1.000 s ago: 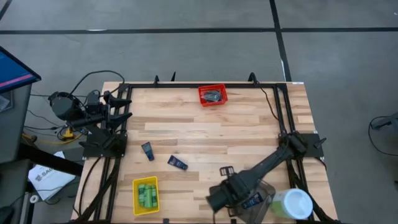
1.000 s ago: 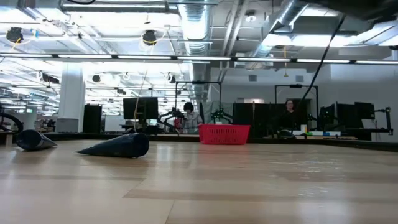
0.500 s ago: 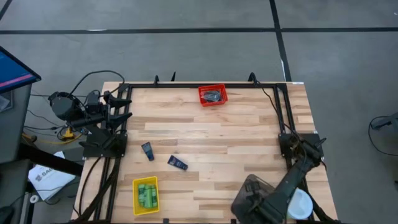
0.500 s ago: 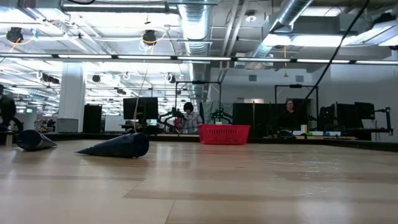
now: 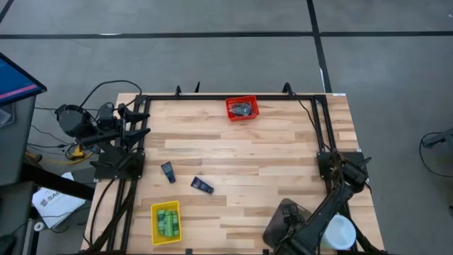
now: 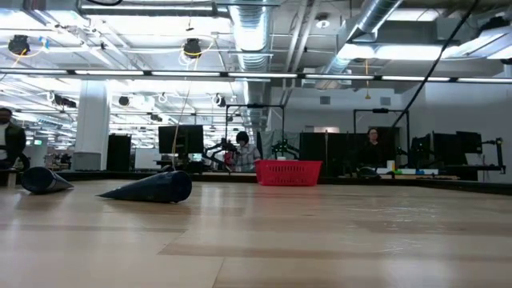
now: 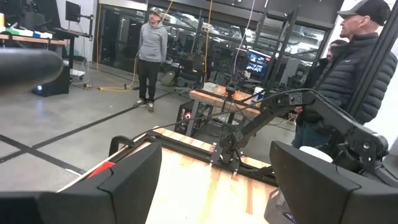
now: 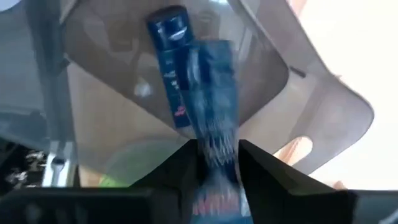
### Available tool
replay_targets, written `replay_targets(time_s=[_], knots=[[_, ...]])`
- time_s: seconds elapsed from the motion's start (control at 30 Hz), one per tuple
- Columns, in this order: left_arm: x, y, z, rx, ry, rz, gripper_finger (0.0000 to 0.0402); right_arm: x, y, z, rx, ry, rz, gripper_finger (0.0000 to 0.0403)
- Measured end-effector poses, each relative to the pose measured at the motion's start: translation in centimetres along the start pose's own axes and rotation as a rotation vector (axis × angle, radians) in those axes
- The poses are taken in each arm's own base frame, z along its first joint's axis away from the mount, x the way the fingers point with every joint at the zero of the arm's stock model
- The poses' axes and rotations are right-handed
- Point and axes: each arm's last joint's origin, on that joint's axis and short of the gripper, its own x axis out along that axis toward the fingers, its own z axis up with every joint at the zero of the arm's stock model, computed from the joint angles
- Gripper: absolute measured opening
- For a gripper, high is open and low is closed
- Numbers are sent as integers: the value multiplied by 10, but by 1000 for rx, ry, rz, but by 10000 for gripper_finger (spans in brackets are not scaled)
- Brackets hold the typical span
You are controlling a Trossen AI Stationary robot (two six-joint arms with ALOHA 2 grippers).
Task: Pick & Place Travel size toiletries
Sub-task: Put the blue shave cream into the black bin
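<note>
Right gripper [image 8: 214, 171] releasing blue tube [image 8: 214, 124] over grey bin [image 8: 323, 118]; label unreadable. Left gripper [image 7: 211, 186] apart, parked.

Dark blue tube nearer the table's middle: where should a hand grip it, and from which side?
Grip the dark blue tube across its thicker mid-body, coming straight down from above: it lies flat on the table, tapering to a thin edge at one end.

Wooden tabletop [image 5: 283, 152] carrying a red basket [image 5: 242, 108] at its far edge, two dark blue tubes [image 5: 167, 172] [image 5: 202, 185] lying mid-left, a yellow bin [image 5: 166, 221] sitting at the near-left edge, a grey container [image 5: 281, 221] and pale tub [image 5: 338, 231] sitting near-right
</note>
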Motion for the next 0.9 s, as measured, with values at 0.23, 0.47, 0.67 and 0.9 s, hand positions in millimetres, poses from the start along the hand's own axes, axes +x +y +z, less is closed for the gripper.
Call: replay_targets(time_s=[0.23, 0.47, 0.67, 0.9], knots=[[0, 0, 0, -2, 0, 0, 297, 1, -9, 9, -55, -32, -19, 175], [0, 0, 0, -3, 0, 0, 297, -28, -42, 28, -2, -123, 47, 212], [0, 0, 0, -3, 0, 0, 297, -64, -111, 67, 207, -366, 39, 215], [0, 0, 0, -3, 0, 0, 297, -71, -182, 118, 363, -661, 101, 250]])
